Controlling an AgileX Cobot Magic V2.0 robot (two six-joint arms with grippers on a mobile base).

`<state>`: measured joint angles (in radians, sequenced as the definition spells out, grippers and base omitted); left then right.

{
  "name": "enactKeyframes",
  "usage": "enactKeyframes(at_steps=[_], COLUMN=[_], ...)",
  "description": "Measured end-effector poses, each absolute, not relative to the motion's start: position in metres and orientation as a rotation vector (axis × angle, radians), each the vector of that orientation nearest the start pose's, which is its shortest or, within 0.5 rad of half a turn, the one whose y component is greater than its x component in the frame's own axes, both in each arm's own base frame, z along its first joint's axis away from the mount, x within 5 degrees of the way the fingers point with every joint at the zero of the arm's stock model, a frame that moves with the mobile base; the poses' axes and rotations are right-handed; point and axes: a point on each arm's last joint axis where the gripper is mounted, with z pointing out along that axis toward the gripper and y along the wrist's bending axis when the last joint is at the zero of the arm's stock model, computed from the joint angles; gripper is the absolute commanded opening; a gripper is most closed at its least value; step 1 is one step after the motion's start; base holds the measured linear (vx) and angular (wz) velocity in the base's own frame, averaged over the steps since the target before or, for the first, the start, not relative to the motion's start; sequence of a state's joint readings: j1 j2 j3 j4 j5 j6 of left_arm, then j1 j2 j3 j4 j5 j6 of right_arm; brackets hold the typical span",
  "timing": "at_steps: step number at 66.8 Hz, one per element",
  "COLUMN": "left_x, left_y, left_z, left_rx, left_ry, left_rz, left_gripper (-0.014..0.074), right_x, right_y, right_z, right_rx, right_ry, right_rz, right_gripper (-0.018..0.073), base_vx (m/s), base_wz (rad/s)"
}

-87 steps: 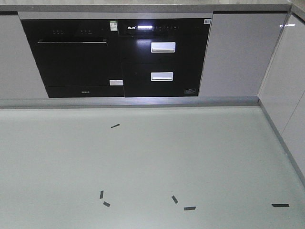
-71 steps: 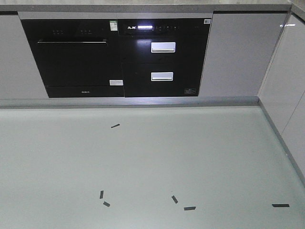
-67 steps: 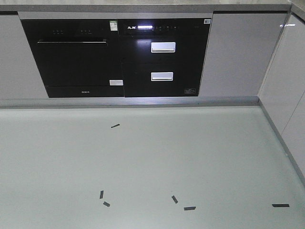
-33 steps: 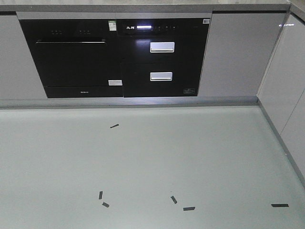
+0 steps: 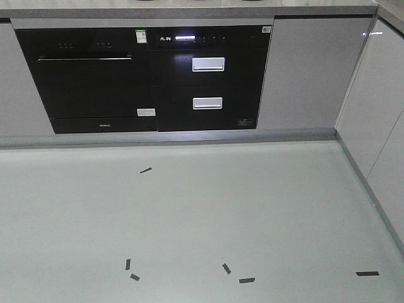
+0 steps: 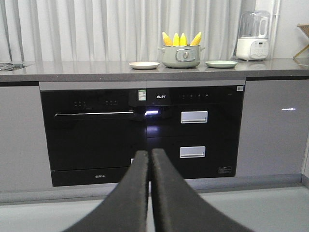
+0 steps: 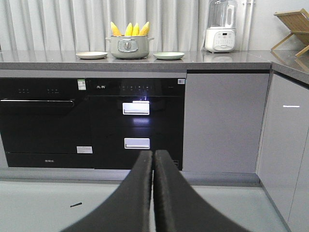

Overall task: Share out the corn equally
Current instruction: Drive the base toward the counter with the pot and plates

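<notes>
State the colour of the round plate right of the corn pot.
Pale green round plate, clearest in the right wrist view.

Kitchen, seen from the floor: no wording on the black appliances is large enough to read. A white-and-green sticker [image 6: 142, 95] sits on the control strip straight above the left gripper [image 6: 148, 152]. Just right of the sticker is a short white brand mark [image 6: 161, 96], its characters indistinct. Left of the gripper, tiny white lettering [image 6: 100, 176] runs along the oven [image 6: 91, 140] base panel. To the gripper's right, a small printed label [image 6: 225, 170] marks the drawer unit [image 6: 193, 135] lower corner. Both are illegible.
</notes>
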<state>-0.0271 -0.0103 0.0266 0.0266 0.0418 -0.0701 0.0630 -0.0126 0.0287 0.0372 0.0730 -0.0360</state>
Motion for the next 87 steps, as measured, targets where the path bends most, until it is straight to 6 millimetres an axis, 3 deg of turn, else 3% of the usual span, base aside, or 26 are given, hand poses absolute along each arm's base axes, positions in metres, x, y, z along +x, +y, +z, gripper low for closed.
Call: enactKeyframes(at_steps=[87], left_x=[0.0567], left_y=[-0.0014], left_z=[0.2009], left_rx=[-0.014], left_ry=[1.542], left_rz=[-0.055], left_gripper=[-0.0007], right_x=[0.0566], right_y=[0.0038], right_z=[0.1975], right_rx=[-0.051], right_ry=[1.572], right_rz=[0.052], right_gripper=[-0.0006], base_vx=[0.13], base_wz=[0.02])
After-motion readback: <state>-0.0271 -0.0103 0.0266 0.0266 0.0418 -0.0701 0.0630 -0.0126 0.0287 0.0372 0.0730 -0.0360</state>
